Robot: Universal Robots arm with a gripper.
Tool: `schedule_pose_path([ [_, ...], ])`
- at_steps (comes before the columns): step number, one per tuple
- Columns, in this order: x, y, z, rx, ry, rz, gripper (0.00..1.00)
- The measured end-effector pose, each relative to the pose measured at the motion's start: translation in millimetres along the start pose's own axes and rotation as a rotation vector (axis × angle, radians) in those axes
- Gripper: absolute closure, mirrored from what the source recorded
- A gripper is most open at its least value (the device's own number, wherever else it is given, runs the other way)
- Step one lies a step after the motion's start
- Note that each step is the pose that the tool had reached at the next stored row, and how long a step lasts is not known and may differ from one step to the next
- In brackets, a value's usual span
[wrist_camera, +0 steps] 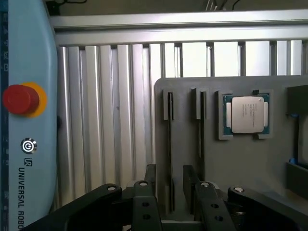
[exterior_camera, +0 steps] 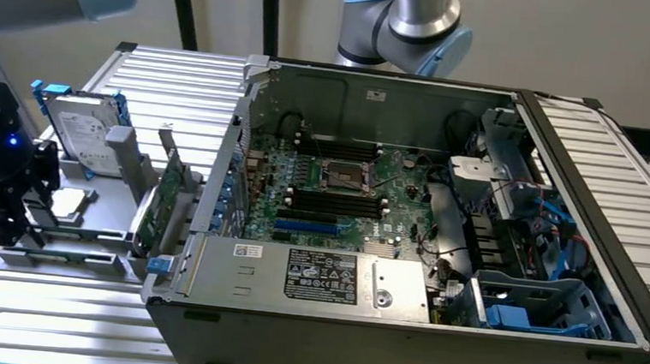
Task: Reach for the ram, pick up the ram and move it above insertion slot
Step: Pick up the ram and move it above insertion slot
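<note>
The gripper (wrist_camera: 169, 169) hangs over the gray holder (wrist_camera: 240, 168) with its two black fingers (wrist_camera: 150, 175) spread apart. The ram (wrist_camera: 169, 139) stands on its thin edge in a groove of the holder and looks like a thin dark strip. It runs between the two fingers with a little gap on each side, so nothing pinches it. A second groove (wrist_camera: 201, 134) with another dark strip lies just beside it on the holder. Next to that, a square silver chip (wrist_camera: 248, 114) sits in its own pocket.

The insertion slot (exterior_camera: 336, 202) is well apart from the holder, inside the open computer case (exterior_camera: 598, 210), near the square silver socket (exterior_camera: 346, 175) and a short blue slot (exterior_camera: 308, 227). The case wall (exterior_camera: 229, 167) stands between the holder and the slot.
</note>
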State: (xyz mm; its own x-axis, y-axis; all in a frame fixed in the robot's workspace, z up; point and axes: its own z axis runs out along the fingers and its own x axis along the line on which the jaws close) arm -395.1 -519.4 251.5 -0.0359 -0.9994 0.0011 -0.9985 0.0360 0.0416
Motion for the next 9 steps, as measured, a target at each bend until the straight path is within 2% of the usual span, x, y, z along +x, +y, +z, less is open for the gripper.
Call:
schedule_pose_path([
  [9,2.8,-0.8,16.4,0.0000,0.0003,-0.008,0.64],
])
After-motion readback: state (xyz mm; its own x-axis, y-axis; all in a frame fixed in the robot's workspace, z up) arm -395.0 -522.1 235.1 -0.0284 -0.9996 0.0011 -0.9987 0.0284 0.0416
